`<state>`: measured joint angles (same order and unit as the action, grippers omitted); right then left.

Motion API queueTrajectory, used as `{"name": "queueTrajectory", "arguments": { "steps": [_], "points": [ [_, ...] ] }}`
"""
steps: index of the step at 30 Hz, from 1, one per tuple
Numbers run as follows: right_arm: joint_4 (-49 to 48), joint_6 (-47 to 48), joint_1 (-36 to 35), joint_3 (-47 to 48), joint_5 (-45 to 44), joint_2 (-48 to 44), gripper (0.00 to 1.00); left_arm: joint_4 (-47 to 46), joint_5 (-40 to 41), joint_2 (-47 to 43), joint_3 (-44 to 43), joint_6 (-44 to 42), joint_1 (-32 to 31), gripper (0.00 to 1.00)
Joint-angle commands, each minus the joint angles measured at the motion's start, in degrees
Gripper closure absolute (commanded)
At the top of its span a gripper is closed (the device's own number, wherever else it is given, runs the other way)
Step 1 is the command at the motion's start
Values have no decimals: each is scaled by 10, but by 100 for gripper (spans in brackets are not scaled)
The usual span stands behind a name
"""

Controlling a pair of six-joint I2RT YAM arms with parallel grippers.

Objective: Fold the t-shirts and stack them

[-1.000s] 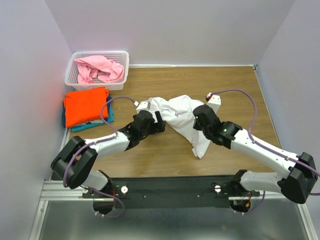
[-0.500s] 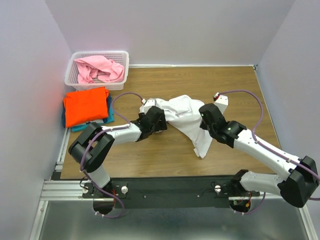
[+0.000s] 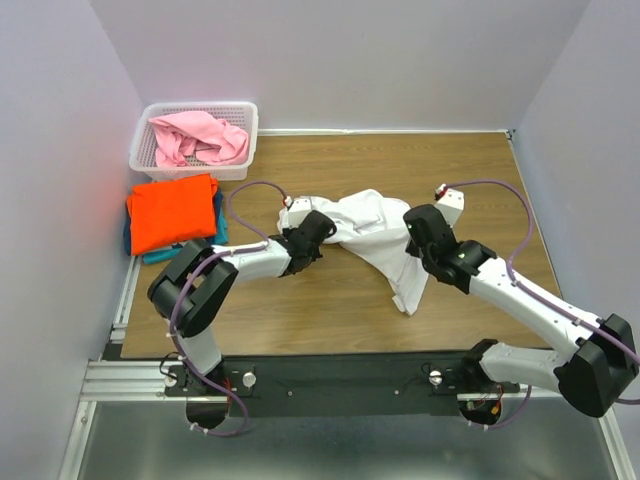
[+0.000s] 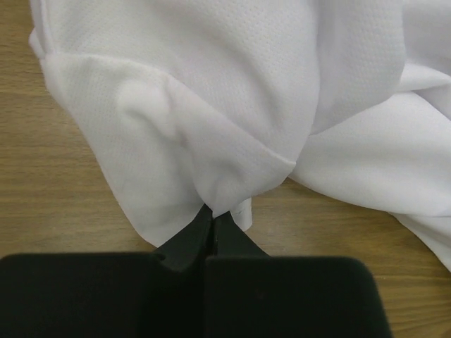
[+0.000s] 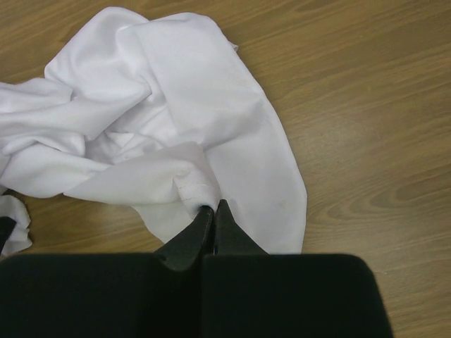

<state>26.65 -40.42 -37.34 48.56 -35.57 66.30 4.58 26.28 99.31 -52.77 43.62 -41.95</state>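
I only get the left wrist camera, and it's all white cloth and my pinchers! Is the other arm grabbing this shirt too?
Observer: Yes. The right gripper is shut on a fold of the white t-shirt, on the opposite side of the bunched shirt from yours.
Operator: Are there more shirts to fold after this one?
Observer: A pink t-shirt sits crumpled in the white basket at the far left.
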Motion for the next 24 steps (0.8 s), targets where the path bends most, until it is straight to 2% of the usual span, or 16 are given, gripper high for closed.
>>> {"name": "queueTrajectory", "arguments": {
  "steps": [1,5,9,13,14,21,24],
  "points": [
    [9,9,10,5,-39,-20,99,44,94,-51,-10,10,6,100],
    [9,26,14,37,-55,-40,99,91,177,-154,-25,16,14,100],
    [9,63,16,84,-72,-71,99,140,273,-247,-79,9,24,100],
    [9,102,17,142,-79,-119,99,107,318,-351,-109,-64,31,100],
    [9,109,17,170,-79,-128,99,95,321,-395,-114,-78,32,100],
    [9,177,17,297,-52,-171,99,-9,289,-536,-174,-214,34,100],
    [10,203,17,364,59,-182,99,-21,232,-562,-248,-263,34,100]
  ]
}}
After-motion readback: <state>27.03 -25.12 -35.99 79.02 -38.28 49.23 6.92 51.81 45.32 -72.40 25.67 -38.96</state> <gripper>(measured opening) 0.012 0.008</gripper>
